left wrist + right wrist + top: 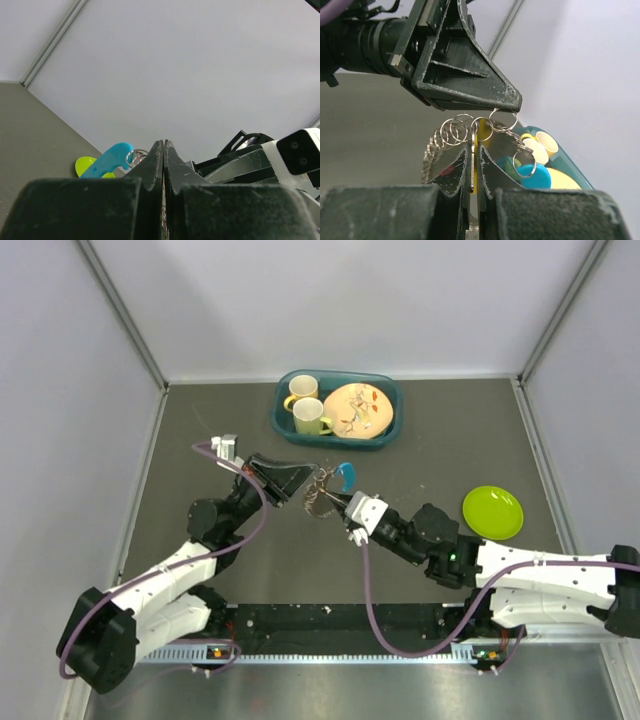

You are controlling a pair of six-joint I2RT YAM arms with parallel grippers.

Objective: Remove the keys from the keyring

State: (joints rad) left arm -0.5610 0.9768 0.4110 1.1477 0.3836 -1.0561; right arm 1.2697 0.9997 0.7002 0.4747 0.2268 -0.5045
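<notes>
Keys (325, 498) hang in the air above the middle of the tabletop (450, 430), strung between both arms. The left tool (312, 480), reaching in from 9 o'clock with its jaws pressed together, pinches a loop of the keyring (481, 130) at its tip, and the coiled silvery wire sags below. The right tool (476, 150), coming from 4 o'clock, is clamped on a thin key with a yellow-orange piece. A teal-blue key head (347, 475) juts out at 1 o'clock of the bunch. At 12 o'clock sits a teal bin (340, 443) holding 2 mugs (310, 417) and a patterned plate (358, 410). A green plate (492, 512) lies at 3 o'clock.
</notes>
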